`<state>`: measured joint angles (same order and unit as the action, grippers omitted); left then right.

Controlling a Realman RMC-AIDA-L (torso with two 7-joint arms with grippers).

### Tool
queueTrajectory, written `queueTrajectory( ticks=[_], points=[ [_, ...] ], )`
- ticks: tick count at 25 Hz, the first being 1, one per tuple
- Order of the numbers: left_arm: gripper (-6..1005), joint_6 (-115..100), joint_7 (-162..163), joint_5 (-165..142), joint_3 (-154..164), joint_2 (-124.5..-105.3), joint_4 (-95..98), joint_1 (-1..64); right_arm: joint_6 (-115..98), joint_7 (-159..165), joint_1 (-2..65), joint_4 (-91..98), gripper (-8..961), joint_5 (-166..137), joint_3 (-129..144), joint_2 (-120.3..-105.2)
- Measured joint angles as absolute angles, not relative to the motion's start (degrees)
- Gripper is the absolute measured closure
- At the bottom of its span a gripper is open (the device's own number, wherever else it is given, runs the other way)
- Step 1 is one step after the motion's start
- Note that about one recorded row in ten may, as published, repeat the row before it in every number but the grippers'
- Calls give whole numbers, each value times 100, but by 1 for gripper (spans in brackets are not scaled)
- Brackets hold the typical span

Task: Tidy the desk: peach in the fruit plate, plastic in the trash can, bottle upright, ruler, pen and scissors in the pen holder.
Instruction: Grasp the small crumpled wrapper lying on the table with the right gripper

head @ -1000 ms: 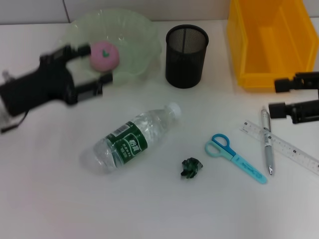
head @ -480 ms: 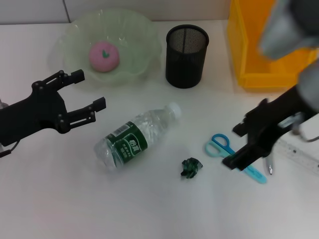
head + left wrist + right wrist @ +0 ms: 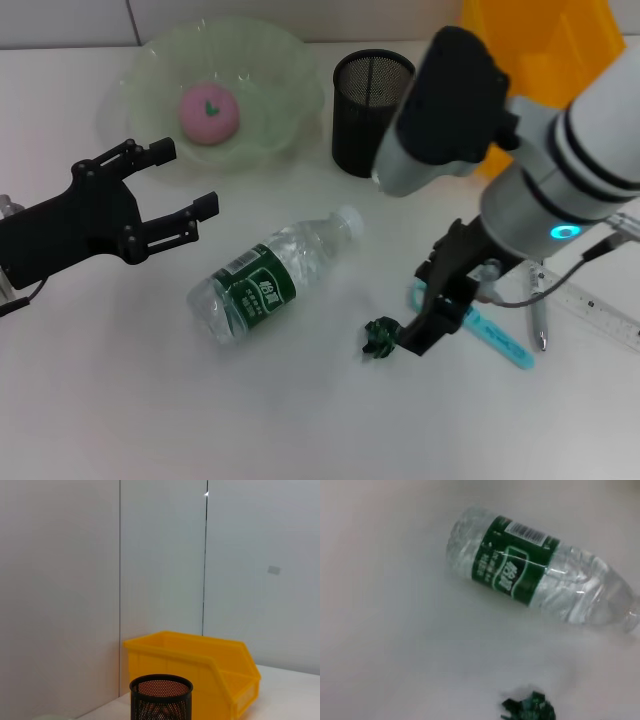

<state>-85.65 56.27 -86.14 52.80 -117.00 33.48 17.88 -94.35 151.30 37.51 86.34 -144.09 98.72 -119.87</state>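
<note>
The left gripper (image 3: pixel 165 185) is hanging over the white worktop (image 3: pixel 120 400) at the left of the head view, its black jaws spread wide with nothing between them, pointing toward the upper right of the frame. Just beyond it, in the upper left, the pale green translucent fruit plate (image 3: pixel 270 90) is holding the pink round peach (image 3: pixel 208 112). The clear plastic bottle with the green label and white cap (image 3: pixel 268 280) is lying on its side in the middle of the frame, cap toward the upper right; the right wrist view is showing it (image 3: pixel 540 580) with its cap toward the lower right.

The right gripper (image 3: pixel 428 322) is reaching down at the lower centre-right of the head view, its black tip right beside the small crumpled dark green plastic scrap (image 3: pixel 381 337); I cannot tell how wide its jaws are standing. The scrap (image 3: pixel 530 709) is sitting at the bottom edge of the right wrist view.

Right of that gripper, partly hidden by the arm, the blue-handled scissors (image 3: pixel 495 338), the silver pen (image 3: pixel 540 325) and the clear plastic ruler (image 3: pixel 600 318) are lying flat on the worktop. The black mesh pen holder (image 3: pixel 362 110) is standing upright at top centre, with the yellow plastic bin (image 3: pixel 540 60) behind the arm at upper right.
</note>
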Motion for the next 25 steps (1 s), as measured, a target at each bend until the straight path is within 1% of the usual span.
queueTrajectory(
  ticks=[7, 21, 25],
  points=[
    [168, -8563, 5654, -8613, 5279, -11702, 3349, 1797, -8951, 15398, 3992, 8043, 137, -14446, 10222, -11989],
    [175, -8568, 5713, -8613, 5260, -11698, 3348, 1849, -8500, 15418, 4197, 7347, 142, -14039, 10511, -11988],
    [178, -8569, 5713, -8613, 5256, -11698, 3349, 1847, -8354, 15415, 4311, 7114, 162, -14008, 10669, -11988]
  ],
)
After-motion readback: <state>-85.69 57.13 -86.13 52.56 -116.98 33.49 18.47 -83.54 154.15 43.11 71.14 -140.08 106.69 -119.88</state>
